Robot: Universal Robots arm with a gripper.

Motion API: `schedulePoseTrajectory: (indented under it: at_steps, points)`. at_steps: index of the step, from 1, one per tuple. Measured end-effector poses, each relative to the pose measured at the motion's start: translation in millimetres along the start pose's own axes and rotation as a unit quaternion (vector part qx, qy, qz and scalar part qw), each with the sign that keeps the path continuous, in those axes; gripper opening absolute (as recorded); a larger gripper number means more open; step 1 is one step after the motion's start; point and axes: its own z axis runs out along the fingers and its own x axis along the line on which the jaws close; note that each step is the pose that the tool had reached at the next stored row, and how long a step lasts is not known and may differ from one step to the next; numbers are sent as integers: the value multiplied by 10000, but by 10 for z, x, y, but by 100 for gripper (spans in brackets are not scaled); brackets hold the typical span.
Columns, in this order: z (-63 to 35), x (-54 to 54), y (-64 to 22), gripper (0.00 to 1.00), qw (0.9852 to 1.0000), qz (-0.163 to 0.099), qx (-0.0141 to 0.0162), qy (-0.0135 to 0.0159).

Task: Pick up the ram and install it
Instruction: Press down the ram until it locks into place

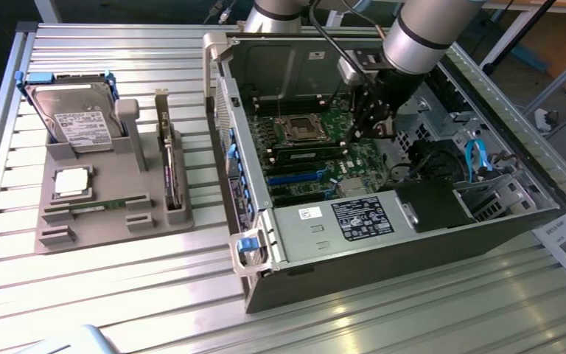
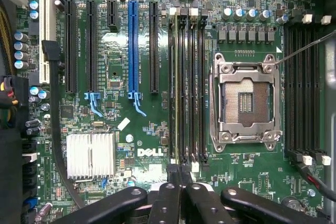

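Inside the open computer case (image 1: 263, 184) we find the gripper (image 2: 178, 176) hanging low over the motherboard (image 2: 152, 135), at one end of the bank of memory slots (image 2: 191, 93) that lies just beside the empty processor socket (image 2: 245, 100). In the exterior view the gripper (image 1: 371, 131) sits to the right of the socket, toward the edge of the board.

What matters most is the line-up. A slim green edge stands in the slot of that bank farthest from the socket, and we take it for the ram (image 2: 172, 93), seen edge-on. Its long axis runs straight along the slot, parallel to the socket's side, and leads directly away from the fingertips. The near end of the stick lies right at the fingers (image 2: 169, 198), so fingers and stick share one line.

The fingers are close together with a narrow gap between them. They appear to touch the stick's near end, but we cannot tell whether they pinch its edge or merely bear down on it. We also cannot tell whether the stick is fully seated, since the latches at the slot ends are too small to read.
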Motion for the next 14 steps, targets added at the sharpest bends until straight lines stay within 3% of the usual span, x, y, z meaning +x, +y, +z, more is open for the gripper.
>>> schedulePoseTrajectory:
  at_steps: [4,14]
  points:
    - [3,1,50,10,10000,-1,0,1]
    - [24,6,414,10,10000,0,5,1]
